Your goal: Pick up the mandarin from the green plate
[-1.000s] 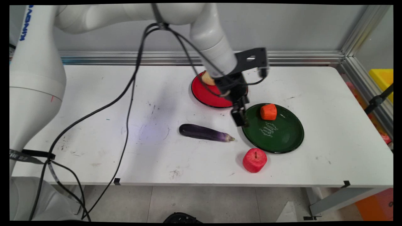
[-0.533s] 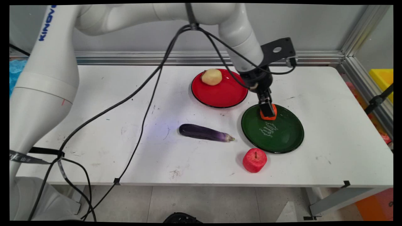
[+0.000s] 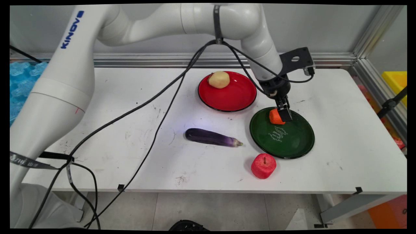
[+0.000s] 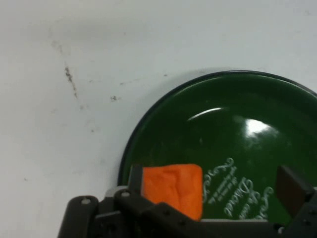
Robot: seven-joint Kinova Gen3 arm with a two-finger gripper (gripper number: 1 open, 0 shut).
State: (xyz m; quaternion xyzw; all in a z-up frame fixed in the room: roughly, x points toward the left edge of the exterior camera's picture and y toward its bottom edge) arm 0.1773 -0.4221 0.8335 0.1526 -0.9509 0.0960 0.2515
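We see the black gripper [image 3: 283,114] down low over the green plate [image 3: 292,143], at the plate's 11 o'clock edge. An orange chunk [image 3: 275,117] sits on the plate there. In the hand view the gripper [image 4: 213,183] has its two fingers wide apart. One finger [image 4: 135,179] is above the side of the orange chunk [image 4: 173,188], not touching it. The other finger [image 4: 293,188] is well away from it, over the green plate [image 4: 208,134]. So the gripper is not squeezing the chunk. White writing shows on the plate beside the chunk.

At about 10 o'clock from the green plate is a red plate [image 3: 239,99], just beside it. A pale yellow potato [image 3: 219,79] sits on the red plate's 10 o'clock part. A purple eggplant [image 3: 213,137] lies on the white table [image 3: 341,130] at 9 o'clock from the green plate, its tip near the rim. A red apple [image 3: 263,165] stands at 7 o'clock, just beside the green plate.
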